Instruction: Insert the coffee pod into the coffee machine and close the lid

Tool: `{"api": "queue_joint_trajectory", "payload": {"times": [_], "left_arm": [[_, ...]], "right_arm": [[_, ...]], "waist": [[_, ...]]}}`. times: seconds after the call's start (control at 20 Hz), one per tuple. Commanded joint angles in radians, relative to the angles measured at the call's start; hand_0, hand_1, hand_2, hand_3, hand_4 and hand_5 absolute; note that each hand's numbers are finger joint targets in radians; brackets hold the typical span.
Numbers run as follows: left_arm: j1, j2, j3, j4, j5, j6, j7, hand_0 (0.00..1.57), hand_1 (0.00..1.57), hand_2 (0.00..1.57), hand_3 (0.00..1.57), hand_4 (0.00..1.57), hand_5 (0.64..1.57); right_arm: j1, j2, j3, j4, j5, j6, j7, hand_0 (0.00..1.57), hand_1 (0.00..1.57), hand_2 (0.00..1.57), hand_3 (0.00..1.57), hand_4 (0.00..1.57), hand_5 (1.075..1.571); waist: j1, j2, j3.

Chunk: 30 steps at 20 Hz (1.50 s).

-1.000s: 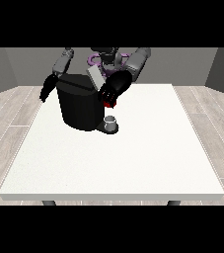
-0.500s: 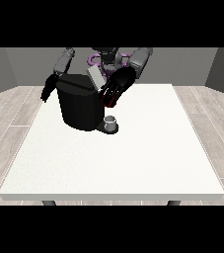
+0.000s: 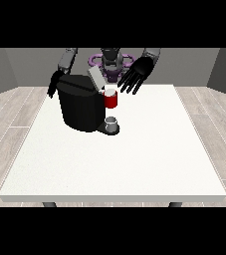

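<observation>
Table (image 3: 134, 164), large and white, filling most of the front view, with grey plank floor (image 3: 10, 114) to either side and grey wall (image 3: 30, 62) behind. Robot (image 3: 111, 59) small at the far edge, torso dark with purple rings at the chest, both arms reaching forward over the tabletop.

Coffee machine (image 3: 79, 102), black and bulky, standing on the far left part of the table. Lid (image 3: 95, 78) raised, tilted up and back, pale grey on its showing face. Red thing at the machine (image 3: 111, 99) just under the raised lid, at the machine's front right. Below it, grey thing (image 3: 112, 122) resting on the machine's dark base plate (image 3: 108, 129); this is a cup. Coffee pod not plainly seen anywhere on the tabletop.

Hand at the view's right (image 3: 137, 74) held above the table just right of the lid, fingers straight and spread apart, pointing down and toward the machine, holding nothing; fingertips near the red thing but apart from it. Hand at the view's left (image 3: 53, 84) behind the machine's far left corner, partly hidden by the machine body; cannot tell how its fingers lie.
</observation>
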Motion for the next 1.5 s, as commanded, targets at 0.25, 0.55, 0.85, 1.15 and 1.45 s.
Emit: {"api": "queue_joint_trajectory", "payload": {"times": [0.25,0.55,0.85,1.15,1.45], "left_arm": [[0.211,-0.262,0.198,-0.019,0.29,0.01,-0.049,0.0,0.0,0.0,0.0,0.37,1.571],[0.451,-0.393,0.327,0.02,0.47,-0.031,-0.122,0.0,0.0,0.0,0.0,0.27,1.571],[0.55,-0.403,0.322,0.029,0.479,-0.042,-0.072,0.0,0.0,0.0,0.0,0.32,1.571],[0.602,-0.419,0.288,-0.081,0.516,-0.067,-0.069,0.0,0.0,0.0,0.0,0.4,1.571],[0.662,-0.429,0.189,-0.225,0.641,-0.057,0.028,0.0,0.0,0.0,0.0,0.41,1.571]], "right_arm": [[0.147,-0.007,-0.028,0.036,-0.02,0.003,-0.02,0.0,0.0,0.0,0.0,0.0,1.571],[0.199,-0.001,-0.052,-0.003,-0.077,0.038,-0.057,0.0,0.0,0.0,0.0,0.0,1.571],[0.157,0.023,0.038,-0.113,-0.101,0.143,0.017,0.0,0.0,0.0,0.0,0.0,1.571],[0.073,-0.106,-0.005,-0.128,-0.12,0.237,0.036,0.0,0.0,0.0,0.0,0.25,1.571],[0.011,-0.135,-0.083,-0.052,-0.152,0.227,0.04,0.0,0.0,0.0,0.0,0.0,1.571]], "waist": [[0.132,-0.236,-0.0031],[0.254,-0.403,-0.0024],[0.255,-0.492,-0.0013],[0.32,-0.449,-0.0006],[0.357,-0.41,-0.0003]]}}
